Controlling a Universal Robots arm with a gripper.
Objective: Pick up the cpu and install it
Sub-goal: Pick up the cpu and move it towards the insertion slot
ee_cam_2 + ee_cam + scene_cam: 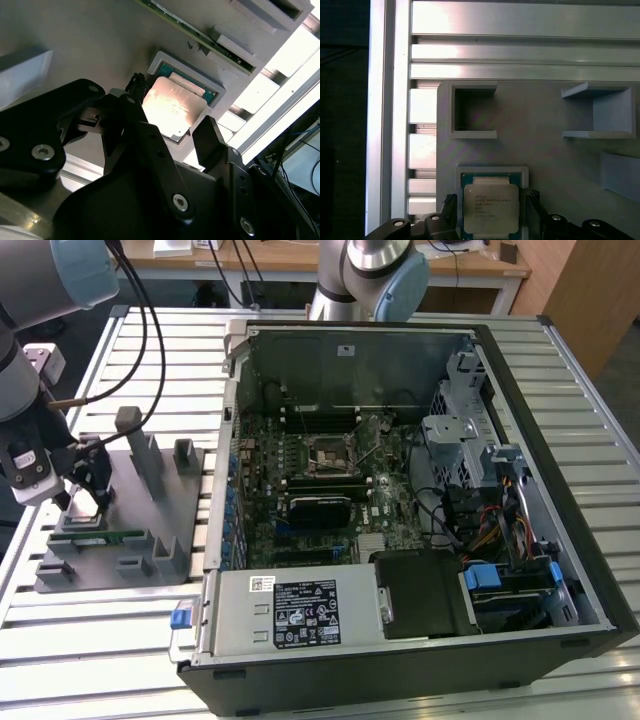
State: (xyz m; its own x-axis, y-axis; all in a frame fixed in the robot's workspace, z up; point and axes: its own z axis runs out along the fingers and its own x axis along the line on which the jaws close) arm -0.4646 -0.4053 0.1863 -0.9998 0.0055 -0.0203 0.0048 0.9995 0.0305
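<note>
While the cpu (491, 207) lies flat in its framed recess on the tray (545, 150), silvery top up and not yet lifted, the gripper (491, 202) hangs low over it with its jaws apart and its fingers (449, 215) flanking two opposite edges. In the first wrist view a thin strip of recess frame shows between each of them and the cpu, so nothing is grasped. In the second wrist view the cpu (172, 110) appears between the same dark fingers (207, 140). In the exterior view the gripper (85, 492) stands over the tray (150, 530) at that view's left, well apart from the open case (350, 365), whose socket (335, 455) sits near the middle of the board (262, 502). The step in hand is judged to be the pick-up, at alignment before closing, and installation has not begun. Closing here would call for the fingers to meet both edges evenly, below the top face yet clear of the frame. A skewed or shallow pinch could tip the cpu or let it slip, and so thin and flat a part also asks for light force and a straight lift out of the recess
</note>
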